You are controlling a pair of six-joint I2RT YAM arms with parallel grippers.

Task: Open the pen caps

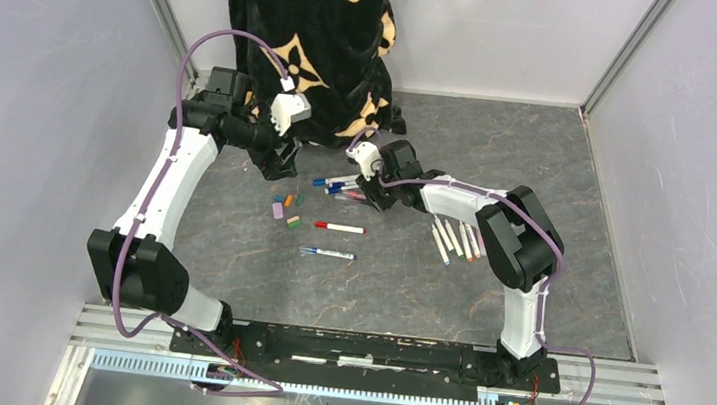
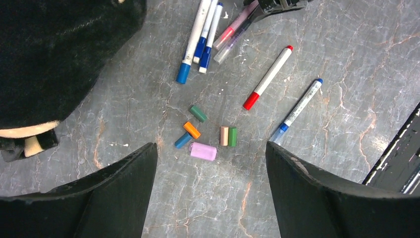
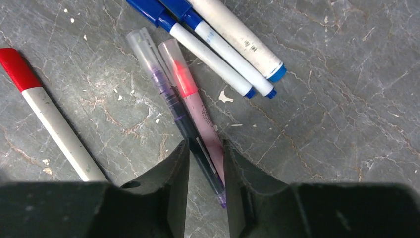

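Several loose pen caps (image 2: 203, 151), pink, orange, blue, green and tan, lie in a cluster on the grey table; they also show in the top view (image 1: 286, 205). My left gripper (image 2: 212, 166) is open and empty, hovering just short of them. My right gripper (image 3: 205, 148) is closing around the rear ends of a purple pen (image 3: 166, 91) and a pink pen (image 3: 190, 94), both with clear caps, lying on the table. Three blue-capped pens (image 3: 218, 49) lie beside them. A red-capped pen (image 2: 268, 77) and a blue-capped pen (image 2: 296, 110) lie apart.
A black cloth with cream flowers (image 1: 321, 38) hangs at the back, right beside my left gripper (image 1: 283, 166). Several pens (image 1: 456, 238) lie in a row under my right arm. Grey walls close in both sides.
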